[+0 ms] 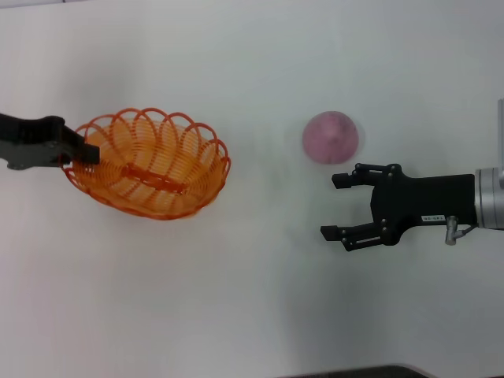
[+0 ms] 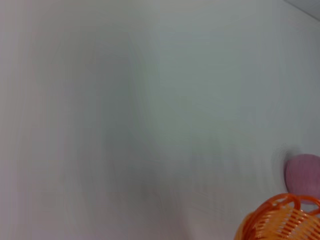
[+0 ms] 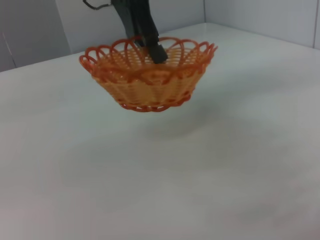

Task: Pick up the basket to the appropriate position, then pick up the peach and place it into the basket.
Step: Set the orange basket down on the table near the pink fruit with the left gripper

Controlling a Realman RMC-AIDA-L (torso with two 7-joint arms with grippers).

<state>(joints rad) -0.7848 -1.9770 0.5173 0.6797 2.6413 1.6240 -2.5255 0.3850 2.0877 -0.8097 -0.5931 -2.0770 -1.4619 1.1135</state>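
Note:
The orange basket (image 1: pixel 150 161) hangs a little above the white table, as its shadow in the right wrist view under the basket (image 3: pixel 150 82) shows. My left gripper (image 1: pixel 85 152) is shut on the basket's left rim, one dark finger reaching inside; it also shows as the left gripper (image 3: pixel 150 42) in the right wrist view. The pink peach (image 1: pixel 331 136) rests on the table to the right of the basket. My right gripper (image 1: pixel 337 206) stands open just in front of the peach, apart from it. The left wrist view catches the basket's rim (image 2: pixel 280 217) and part of the peach (image 2: pixel 303 175).
The white table (image 1: pixel 252 315) carries nothing else. A dark edge (image 1: pixel 378 372) runs along its near side.

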